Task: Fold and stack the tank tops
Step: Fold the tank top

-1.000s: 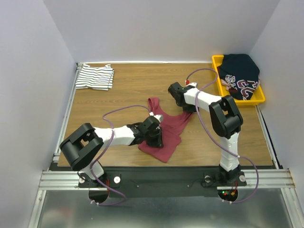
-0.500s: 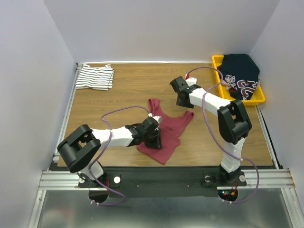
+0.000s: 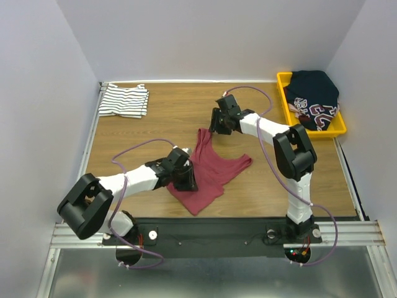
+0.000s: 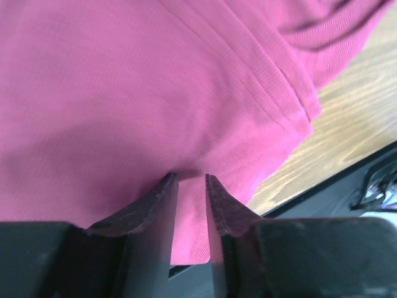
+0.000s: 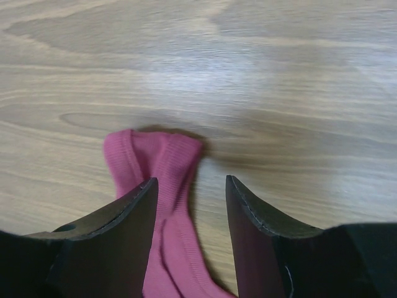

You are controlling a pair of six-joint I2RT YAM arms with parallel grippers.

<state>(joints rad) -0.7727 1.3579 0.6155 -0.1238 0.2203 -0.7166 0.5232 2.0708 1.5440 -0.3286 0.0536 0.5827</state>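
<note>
Near the middle of the tabletop (image 3: 167,118), the maroon tank top (image 3: 214,167) is lying flat, with the left claw (image 4: 191,177) opening at its side and letting it go. After moving across, the right claw (image 5: 189,180) is now hanging partly open around a strap (image 5: 155,155), so folding is probably starting

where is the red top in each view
Top external: red top lies mid-table.
Left wrist: red top fills most of the picture.
Right wrist: only its strap end, low and left of centre.
Shared landmark: the wood table.
</note>
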